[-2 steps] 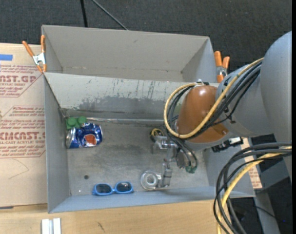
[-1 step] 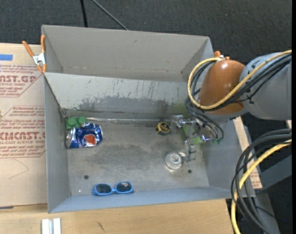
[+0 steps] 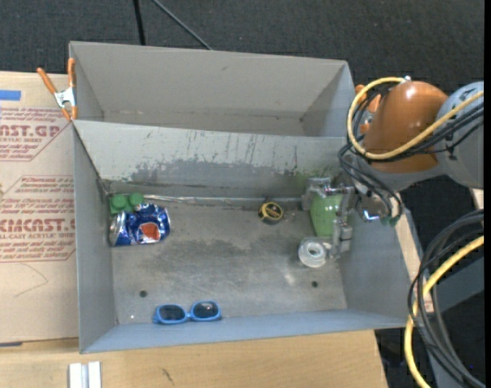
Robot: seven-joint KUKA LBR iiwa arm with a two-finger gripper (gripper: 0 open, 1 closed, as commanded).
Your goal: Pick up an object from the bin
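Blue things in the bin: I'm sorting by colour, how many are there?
2: a crushed blue can at the bin's left end, blue sunglasses by its near wall. None looks hidden.

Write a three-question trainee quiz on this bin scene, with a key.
1. Multiple choice: where in the bin do the blue sunglasses lie?
A) by the near wall
B) against the far wall
C) in the far right corner
2. True or false: the crushed blue can lies at the view's left end of the bin, well apart from the gripper.
3. Fill in: the rounded thing right at the gripper is coloured ___.
Key: 1 A; 2 true; 3 green.
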